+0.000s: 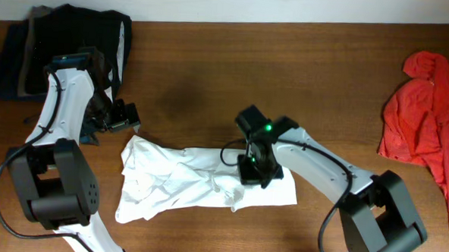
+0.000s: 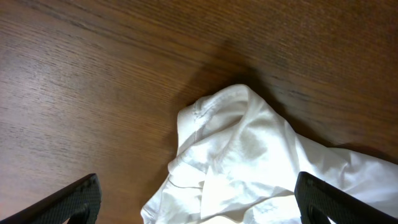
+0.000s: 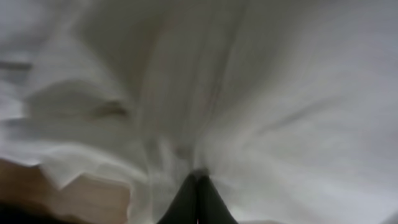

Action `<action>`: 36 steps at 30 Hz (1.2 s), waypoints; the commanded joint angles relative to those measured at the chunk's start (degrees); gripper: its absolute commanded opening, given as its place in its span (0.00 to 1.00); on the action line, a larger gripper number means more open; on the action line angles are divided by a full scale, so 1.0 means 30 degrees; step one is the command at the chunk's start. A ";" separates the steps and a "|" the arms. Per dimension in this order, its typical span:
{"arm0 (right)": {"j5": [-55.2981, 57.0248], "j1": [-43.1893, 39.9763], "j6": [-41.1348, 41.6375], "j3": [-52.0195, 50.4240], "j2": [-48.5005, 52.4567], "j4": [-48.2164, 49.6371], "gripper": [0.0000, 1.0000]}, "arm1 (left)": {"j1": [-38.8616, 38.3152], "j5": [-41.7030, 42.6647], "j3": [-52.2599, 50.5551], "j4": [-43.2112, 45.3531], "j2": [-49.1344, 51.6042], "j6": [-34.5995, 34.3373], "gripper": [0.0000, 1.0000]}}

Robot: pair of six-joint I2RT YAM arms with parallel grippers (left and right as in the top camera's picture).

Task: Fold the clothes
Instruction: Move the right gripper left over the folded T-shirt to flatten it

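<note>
Flattening stage, I'd say: white shirt (image 1: 184, 177) lies bunched in the middle of the counter (image 1: 212, 65), nothing folded yet. Right pincer (image 1: 254, 171) is shut on its right part, creases running into the tips, so likely pinching cloth. Left pincer (image 1: 124, 122) hangs wide open above the corner on its side; next it should drop and grab there. Overhead gives the layout, only the right wrist view shows those closed tips.

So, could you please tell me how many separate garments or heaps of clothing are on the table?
3: the white shirt crumpled at centre, a red garment at the right edge, and a dark heap at top left in the overhead view, which may hide several pieces.
</note>
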 commanded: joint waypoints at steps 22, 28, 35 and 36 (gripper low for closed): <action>0.3883 -1.2590 -0.2747 0.6200 -0.0423 -0.6477 0.99 | 0.2317 0.2514 -0.1515 -0.3016 -0.1144 0.2339 0.99; 0.3366 -1.3056 -0.3067 0.6178 -0.0423 -0.6681 0.99 | 0.1129 0.2157 -0.5508 -0.1348 -1.1358 0.1938 0.99; 0.2098 -1.3056 -0.3424 0.5894 -0.0408 -0.6732 0.99 | 0.1355 0.1982 -1.2990 0.5858 -1.0848 0.0656 0.99; 0.2098 -1.3056 -0.3424 0.5799 -0.0408 -0.6776 0.99 | 0.1545 0.2004 -1.2990 0.6375 -1.0010 0.0656 0.99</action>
